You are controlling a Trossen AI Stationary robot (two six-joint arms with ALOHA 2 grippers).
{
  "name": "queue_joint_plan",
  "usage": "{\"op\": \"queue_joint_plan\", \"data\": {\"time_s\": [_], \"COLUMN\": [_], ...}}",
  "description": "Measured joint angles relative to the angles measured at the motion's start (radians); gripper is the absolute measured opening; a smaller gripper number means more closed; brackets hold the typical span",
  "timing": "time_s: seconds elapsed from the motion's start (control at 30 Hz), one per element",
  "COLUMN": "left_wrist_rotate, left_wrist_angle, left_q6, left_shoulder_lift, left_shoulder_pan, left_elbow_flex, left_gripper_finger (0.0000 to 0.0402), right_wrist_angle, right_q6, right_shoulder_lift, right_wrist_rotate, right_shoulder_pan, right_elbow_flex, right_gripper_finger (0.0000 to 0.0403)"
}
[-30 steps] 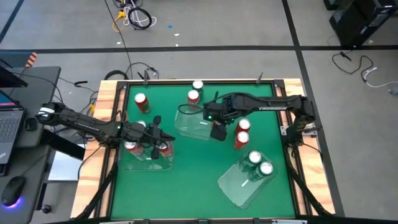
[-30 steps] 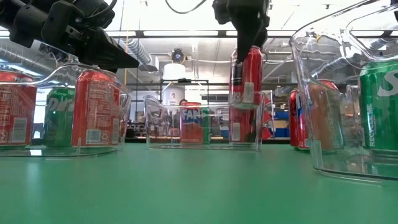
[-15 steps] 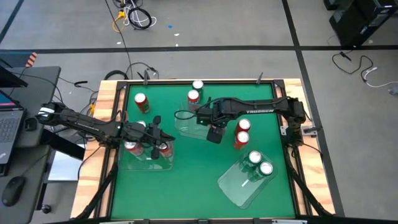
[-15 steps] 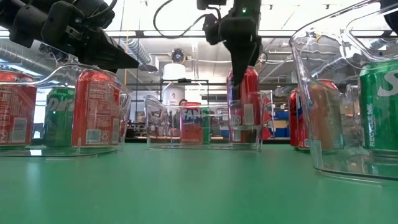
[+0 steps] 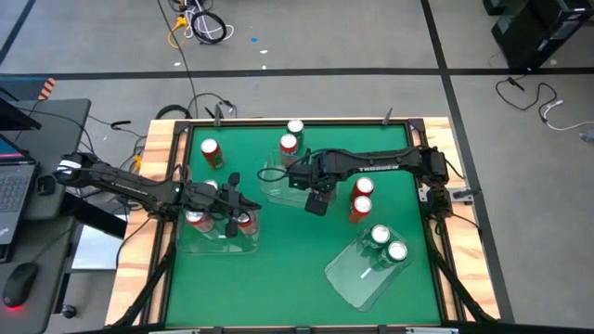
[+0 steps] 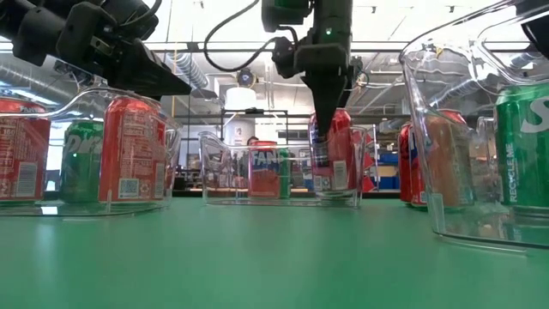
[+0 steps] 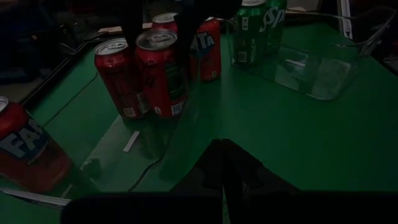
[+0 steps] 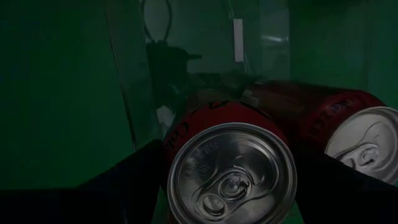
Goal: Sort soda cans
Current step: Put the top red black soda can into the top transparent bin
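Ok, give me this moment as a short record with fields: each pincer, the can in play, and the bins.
right pincer: shut on red can, lowering it into the middle bin
left pincer: shut, empty, above the left bin
left bin contents: red and green cans
right bin: two green cans
loose cans: several red, standing on the green table

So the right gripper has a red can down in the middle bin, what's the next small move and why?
Probably open the right gripper and lift straight up. The red can it holds stands upright inside the middle clear bin, its base seemingly at the bin floor, beside another red can. The left gripper waits shut over the left bin.
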Motion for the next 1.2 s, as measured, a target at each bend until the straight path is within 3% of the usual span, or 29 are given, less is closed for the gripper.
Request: {"op": "queue_joint_plan", "data": {"time_s": [0.4, 0.63, 1.0, 1.2], "left_wrist_rotate": [0.000, 0.000, 0.000, 0.000], "left_wrist_angle": [-0.001, -0.001, -0.001, -0.001], "left_q6": [0.000, 0.000, -0.001, -0.020], "left_shoulder_lift": [0.000, 0.000, 0.000, 0.000], "left_shoulder_pan": [0.000, 0.000, 0.000, 0.000], "left_elbow_flex": [0.000, 0.000, 0.000, 0.000], "left_gripper_finger": [0.0001, 0.0001, 0.0001, 0.0001], "right_wrist_angle": [0.001, -0.001, -0.003, -0.075], "right_q6": [0.011, 0.020, 0.011, -0.005], "right_shoulder_lift": [-0.002, -0.005, -0.005, -0.003], "right_wrist_rotate": [0.000, 0.004, -0.021, -0.040], "right_shoulder_pan": [0.000, 0.000, 0.001, 0.008], "right_elbow_flex": [-0.015, -0.014, -0.014, 0.037], "right_gripper_finger": [0.0286, 0.0351, 0.0301, 0.0299]}}
